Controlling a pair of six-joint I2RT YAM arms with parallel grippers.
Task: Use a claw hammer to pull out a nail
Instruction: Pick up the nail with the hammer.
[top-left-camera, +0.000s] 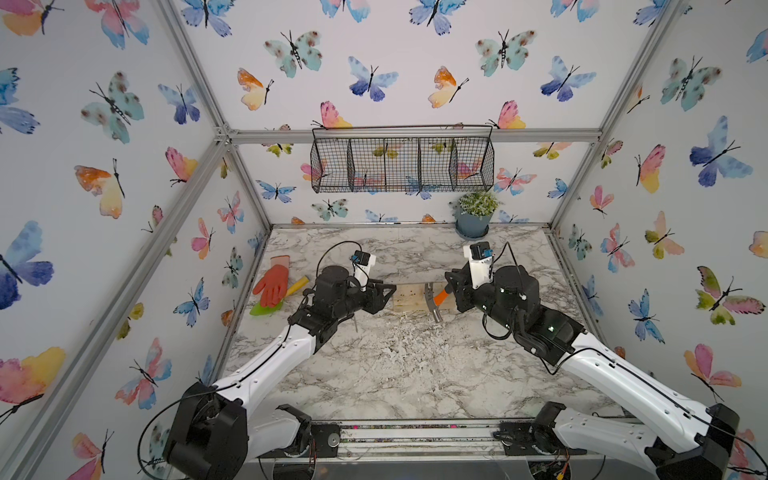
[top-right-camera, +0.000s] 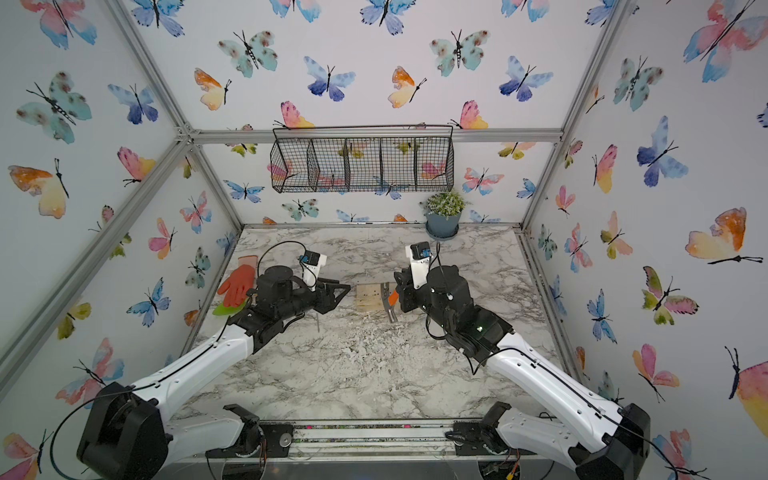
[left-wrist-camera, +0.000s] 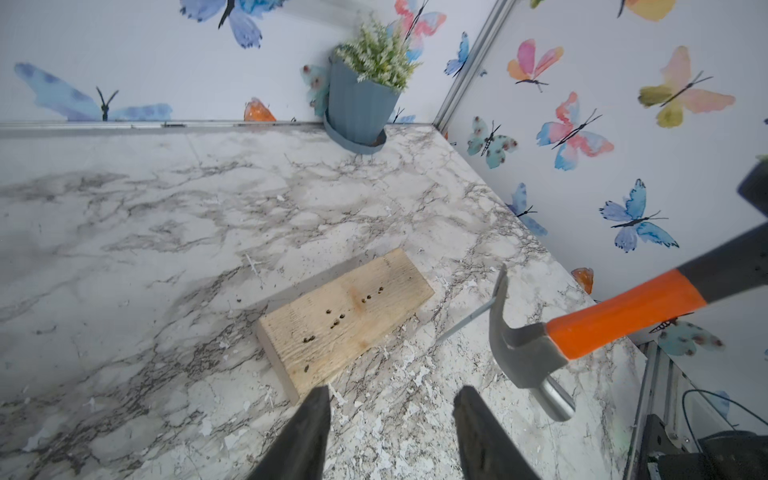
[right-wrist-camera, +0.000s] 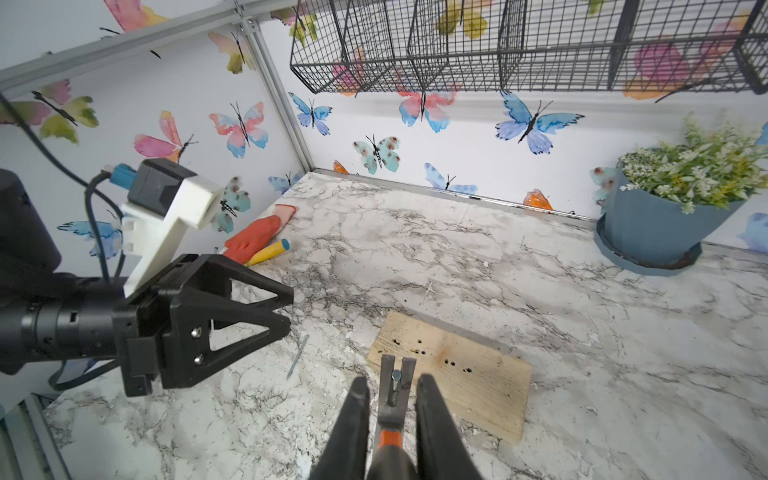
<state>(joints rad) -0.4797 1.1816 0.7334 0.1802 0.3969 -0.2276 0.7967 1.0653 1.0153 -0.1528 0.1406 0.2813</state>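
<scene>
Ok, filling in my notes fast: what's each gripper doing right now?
Left gripper: open, holding nothing.
Right gripper: shut on the claw hammer.

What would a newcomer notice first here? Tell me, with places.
First, the orange-necked hammer, gripped by the right claw at the end of the board, mid-table. A nail sits caught in its forked head, seemingly free of the wood, which is dotted with holes. The left claw stands open and holds nothing at the board's other end.
</scene>
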